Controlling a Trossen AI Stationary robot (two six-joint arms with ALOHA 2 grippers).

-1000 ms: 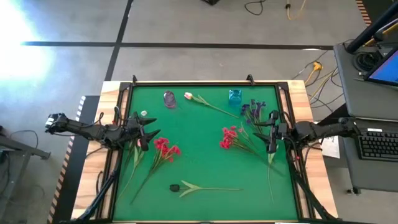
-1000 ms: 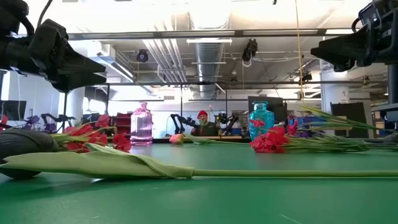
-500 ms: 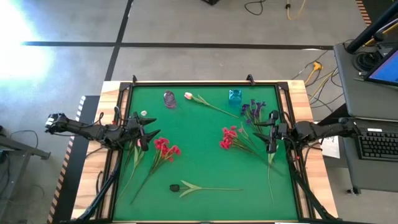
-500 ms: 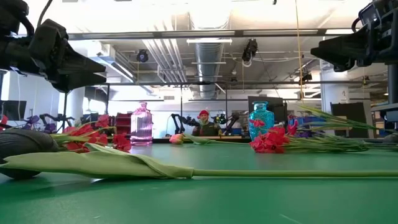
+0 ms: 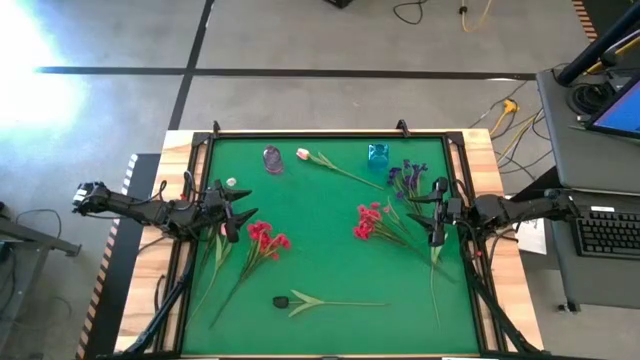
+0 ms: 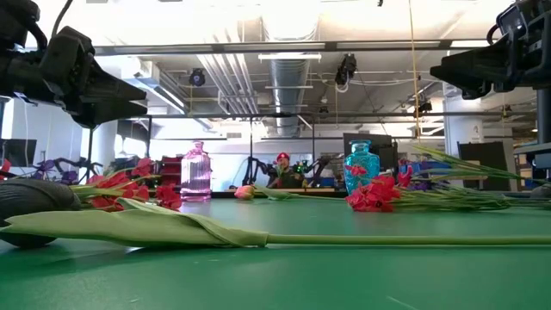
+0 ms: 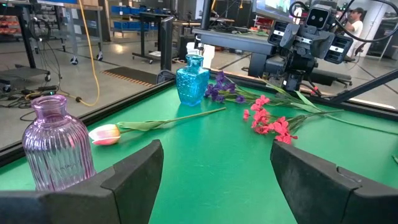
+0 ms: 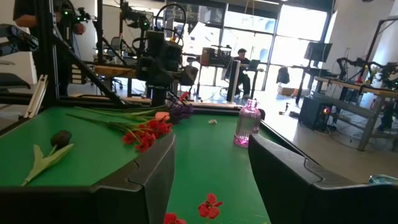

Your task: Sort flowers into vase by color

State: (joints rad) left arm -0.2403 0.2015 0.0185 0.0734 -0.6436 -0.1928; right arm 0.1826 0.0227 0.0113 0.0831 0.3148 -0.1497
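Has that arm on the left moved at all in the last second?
No. The left gripper hangs in the same spot, just in front of the small white bit on the green table.

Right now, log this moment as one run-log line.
left claw: open, hovering, empty | right claw: open, hovering, empty | flowers: all lying on table | pink vase, blue vase: empty

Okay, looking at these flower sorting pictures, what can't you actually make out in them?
- Small pale object beside the left end effector, high view: too small to identify.
- Dark tulip head, low view: cut off by the picture's left edge.
- Purple vase base, left wrist view: hidden behind a finger.
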